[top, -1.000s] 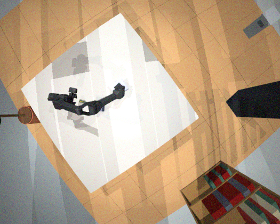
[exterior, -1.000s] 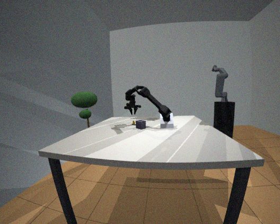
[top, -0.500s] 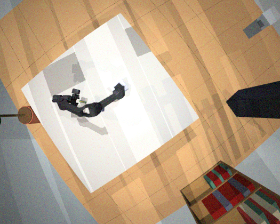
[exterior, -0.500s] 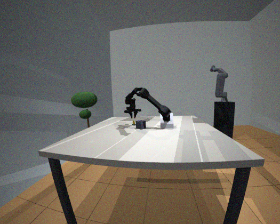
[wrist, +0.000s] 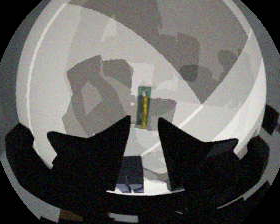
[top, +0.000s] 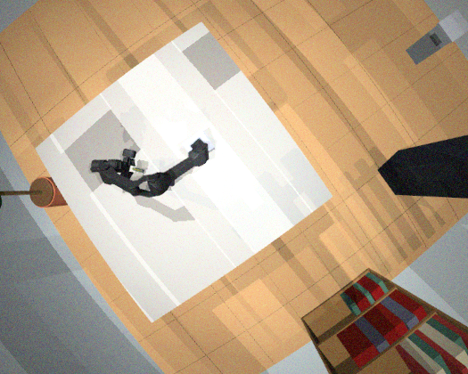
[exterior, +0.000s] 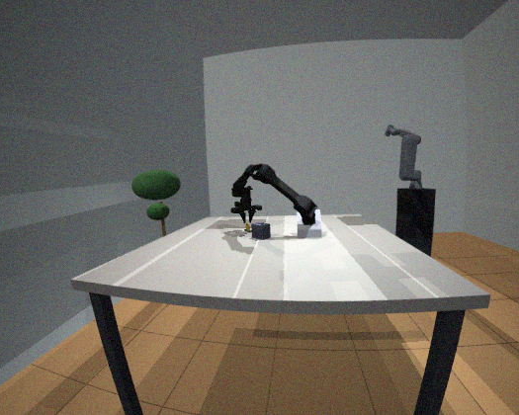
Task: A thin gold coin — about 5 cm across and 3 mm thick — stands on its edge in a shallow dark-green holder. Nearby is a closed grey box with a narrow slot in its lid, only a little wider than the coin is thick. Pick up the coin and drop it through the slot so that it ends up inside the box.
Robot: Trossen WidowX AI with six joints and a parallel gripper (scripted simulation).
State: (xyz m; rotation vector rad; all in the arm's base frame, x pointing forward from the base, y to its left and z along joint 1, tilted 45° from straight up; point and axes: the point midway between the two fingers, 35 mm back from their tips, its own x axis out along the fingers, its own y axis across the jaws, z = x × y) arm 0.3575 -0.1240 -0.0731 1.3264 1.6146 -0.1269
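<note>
Closest to the wrist lens, two dark gripper fingers, spread partly apart with a gap between them and nothing caught there. Seen through that gap, lower down, a gold coin [wrist: 144, 107] standing on edge in its dark-green holder [wrist: 144, 90], apart from both fingers and resting on the white table. Below the fingers, a dim bluish patch, too blurred to name.

From the exterior camera, nearest of all, the curved front edge of the white table [exterior: 279, 296] on dark legs, over a wooden floor. Farther back on the tabletop, the grey box [exterior: 261, 230], dark and squat, with the yellow speck of the coin [exterior: 247, 227] just beside it on its left. Directly above the coin, the gripper [exterior: 246, 215] pointing down, poised over it without touching. Behind that, the black arm [exterior: 279, 185] arching up and back to a white base block [exterior: 316, 228]. Well beyond the table, a round green topiary tree [exterior: 155, 184] at left and a grey robot arm [exterior: 408, 155] on a black pedestal [exterior: 415, 217] at right.

From overhead, the arm's elbow covering the box, with the coin [top: 139, 169] a thin yellow-green sliver just beside it. Away in the lower right corner, a bookshelf [top: 314, 325] with red and grey books.
</note>
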